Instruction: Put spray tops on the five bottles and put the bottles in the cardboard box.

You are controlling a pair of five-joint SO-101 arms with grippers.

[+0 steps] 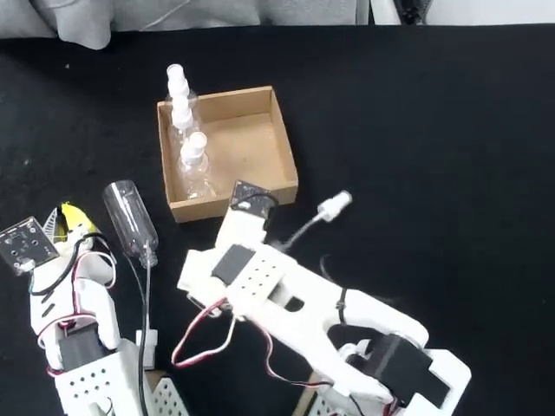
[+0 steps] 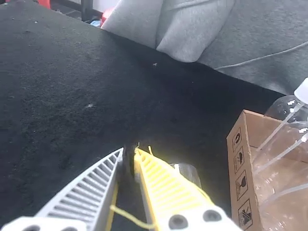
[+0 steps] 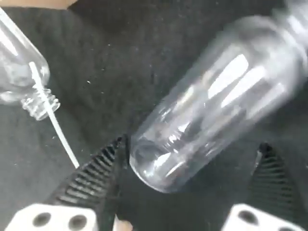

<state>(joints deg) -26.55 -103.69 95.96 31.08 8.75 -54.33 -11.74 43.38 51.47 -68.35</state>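
Wide apart stand the jaws of my right gripper [image 3: 192,144], one on each side of a clear bottle [image 3: 211,106] lying on the black table [image 1: 434,130]. I see my left gripper [image 2: 129,155] with its jaws almost together, holding nothing. Another open bottle [image 1: 130,217] lies beside the cardboard box [image 1: 286,143], where three topped bottles [image 1: 195,160] stand. A loose spray top [image 1: 334,205] lies near the box.

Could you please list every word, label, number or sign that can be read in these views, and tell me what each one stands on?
Words, brands, numbers: none can be read in any view.
Outer wall of the cardboard box: a column of four small black pictograms, too small and blurred to tell what each shows.
Clear bottle close to the right wrist camera: no label visible.
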